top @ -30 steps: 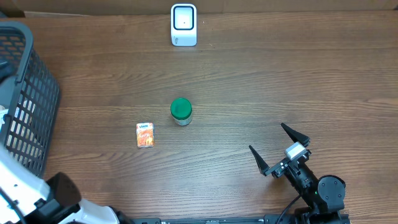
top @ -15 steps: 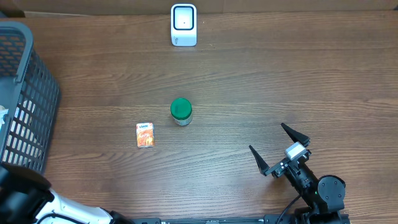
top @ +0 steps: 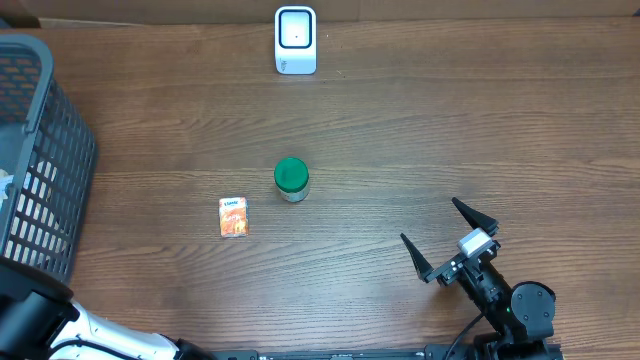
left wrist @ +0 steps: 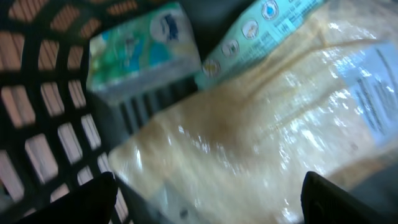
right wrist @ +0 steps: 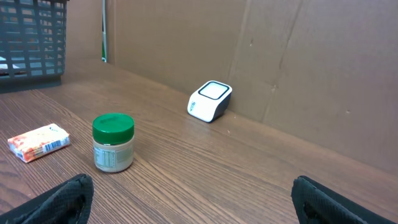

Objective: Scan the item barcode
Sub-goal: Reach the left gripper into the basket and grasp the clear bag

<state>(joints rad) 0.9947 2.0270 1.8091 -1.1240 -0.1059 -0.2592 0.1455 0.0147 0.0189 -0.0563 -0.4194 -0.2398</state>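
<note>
Left gripper [left wrist: 208,202]: jaws wide apart, nothing between them, poised over the contents of the basket [top: 60,150] at the left edge of the surface [top: 400,130]. It did not show in the overhead view; only part of the left arm did, at the bottom left corner.

Right gripper [top: 429,220]: jaws fully apart, empty, low on the right side, well apart from everything.

Key relation: a clear bag [left wrist: 249,124] of pale yellow contents lay directly ahead of the left gripper, between the lines of its two fingers. Long axis ran lower left to upper right in the wrist view, oblique to the jaw line. A white label showed near its upper right end; too blurred to tell whether it carried a barcode. Judged to be the item for scanning, and the left arm far the nearer.

The scanner [top: 295,40] stood at the far edge, centre, well apart from the basket.

Count:
- basket: 1
- in basket, visible: bag 1, green-blue pack [left wrist: 140,53] 1, teal carton [left wrist: 261,28] 1
- on surface: green-lidded jar [top: 291,179] 1, upright; orange packet [top: 233,216] 1, flat, near the jar
- scanner: 1
</note>
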